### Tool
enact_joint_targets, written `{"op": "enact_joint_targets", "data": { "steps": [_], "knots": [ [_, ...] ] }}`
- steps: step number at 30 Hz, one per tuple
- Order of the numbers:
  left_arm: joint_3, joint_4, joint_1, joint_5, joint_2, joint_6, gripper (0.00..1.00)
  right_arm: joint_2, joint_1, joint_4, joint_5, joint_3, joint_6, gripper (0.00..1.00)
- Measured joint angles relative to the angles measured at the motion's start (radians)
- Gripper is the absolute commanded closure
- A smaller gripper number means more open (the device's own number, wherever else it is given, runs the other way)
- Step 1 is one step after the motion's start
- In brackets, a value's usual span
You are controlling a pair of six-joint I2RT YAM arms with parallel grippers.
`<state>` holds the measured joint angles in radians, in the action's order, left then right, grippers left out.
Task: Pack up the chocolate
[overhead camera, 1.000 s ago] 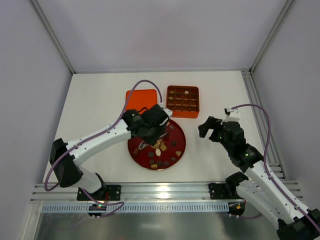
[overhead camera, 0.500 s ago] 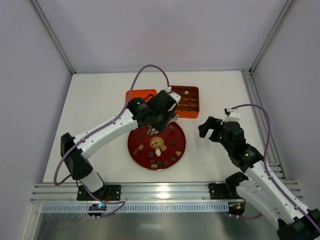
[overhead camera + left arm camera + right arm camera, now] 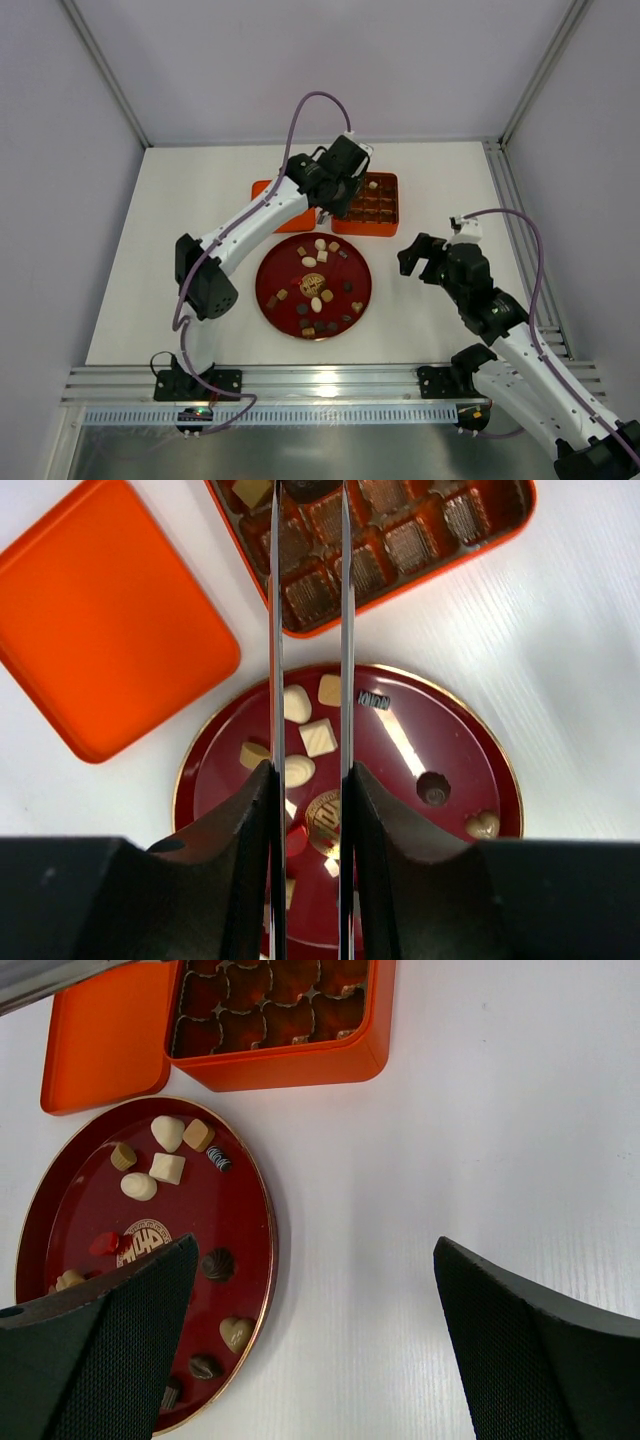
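Now the left fingers point(image 3: 250, 820) pinch a dark chocolate point(image 3: 312, 488) over the orange box point(image 3: 290, 1065), the right fingers point(image 3: 110, 1340) hang spread wide above the worktop point(image 3: 400, 1160), and the other chocolates point(image 3: 167, 1168) lie scattered on the red plate point(image 3: 60, 1200).

— How much of the box point(image 3: 410, 545) does the left wrist camera get?
— The near part; the top edge cuts off the rest. The dark chocolate point(image 3: 308, 487) pinched in the left gripper point(image 3: 307, 498) is cut off there too, so its shape is lost.
— And the plate point(image 3: 440, 740)?
— The gripper's black body hides its near part, and each of the fingers point(image 3: 273, 630) hides a strip.
— From above?
— The left arm point(image 3: 335, 175) covers the box's left cells. The chocolates point(image 3: 316, 304) are small, but many of their shapes still show.
— The right wrist?
— The box's far rows run off the top. A blurred grey bar point(image 3: 60, 980) crosses the lid point(image 3: 100, 1040). One pad point(image 3: 100, 1350) of the right gripper point(image 3: 315, 1245) hides part of the plate.
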<state>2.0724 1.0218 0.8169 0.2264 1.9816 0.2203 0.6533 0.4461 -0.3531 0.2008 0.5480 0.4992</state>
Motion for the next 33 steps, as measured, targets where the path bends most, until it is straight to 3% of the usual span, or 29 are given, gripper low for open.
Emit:
{"op": "enact_joint_targets", "data": {
  "steps": [11, 33],
  "knots": [
    [0.076, -0.014, -0.039, -0.003, 0.130, -0.024, 0.67, -0.019, 0.000, -0.023, 0.008, 0.000, 0.000, 0.00],
    [0.117, -0.043, -0.040, -0.010, 0.182, -0.039, 0.66, -0.019, 0.000, -0.030, 0.014, 0.000, 0.000, 0.00]
  ]
}}
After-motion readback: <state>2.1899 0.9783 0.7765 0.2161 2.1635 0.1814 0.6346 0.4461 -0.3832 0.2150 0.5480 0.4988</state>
